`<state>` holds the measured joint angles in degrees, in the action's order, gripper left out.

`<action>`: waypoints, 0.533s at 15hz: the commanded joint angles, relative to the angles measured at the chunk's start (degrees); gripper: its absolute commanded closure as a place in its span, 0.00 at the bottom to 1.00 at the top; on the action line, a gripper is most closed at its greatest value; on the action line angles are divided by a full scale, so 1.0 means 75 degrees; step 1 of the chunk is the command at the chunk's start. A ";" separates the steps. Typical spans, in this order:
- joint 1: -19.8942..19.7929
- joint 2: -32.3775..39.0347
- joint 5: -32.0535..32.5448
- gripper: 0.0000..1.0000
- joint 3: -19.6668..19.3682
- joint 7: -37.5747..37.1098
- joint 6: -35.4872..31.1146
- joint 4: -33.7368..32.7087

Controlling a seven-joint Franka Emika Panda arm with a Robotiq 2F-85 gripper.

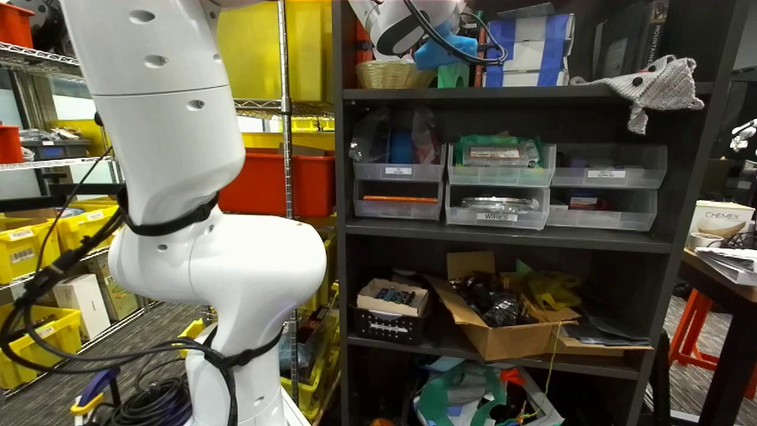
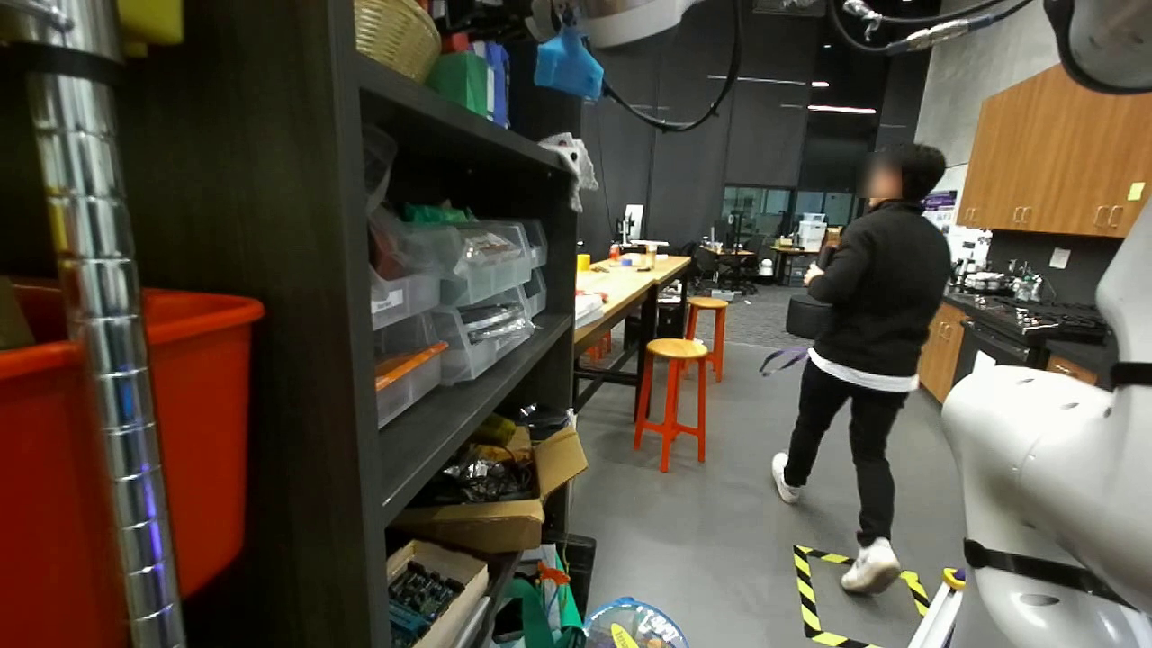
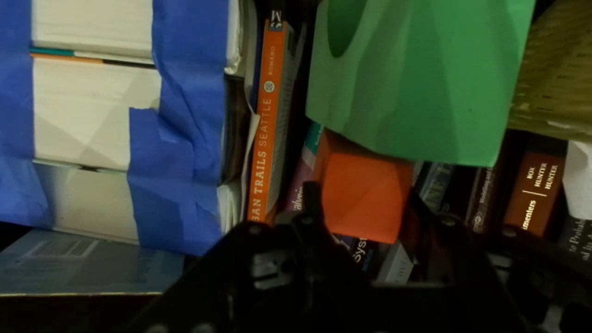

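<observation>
Orange flat-faced block point(image 3: 363, 192), partly behind the matte green block point(image 3: 416, 88) on the dark shelf board point(image 1: 378, 94), is probably light and stiff, best held by its opposite sides, which the parted jaws of the black gripper point(image 3: 365, 199) flank, though whether they grip I cannot tell.

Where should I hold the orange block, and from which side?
Probably grip the orange block across its left and right sides in the wrist view, entering from the open front of the shelf. Those edges look straight, and the gripper straddles them; the green block overlaps its upper edge there.
</observation>
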<state>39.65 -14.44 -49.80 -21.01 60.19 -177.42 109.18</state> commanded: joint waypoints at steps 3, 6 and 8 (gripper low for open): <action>0.0125 -0.0083 -0.0141 0.84 -0.0085 0.0168 -0.0044 0.0101; 0.0107 -0.0074 -0.0133 0.34 -0.0069 0.0133 -0.0073 0.0097; 0.0108 -0.0068 -0.0139 0.29 -0.0073 0.0124 -0.0075 0.0087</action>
<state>39.65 -14.44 -49.80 -21.07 60.16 -177.42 109.56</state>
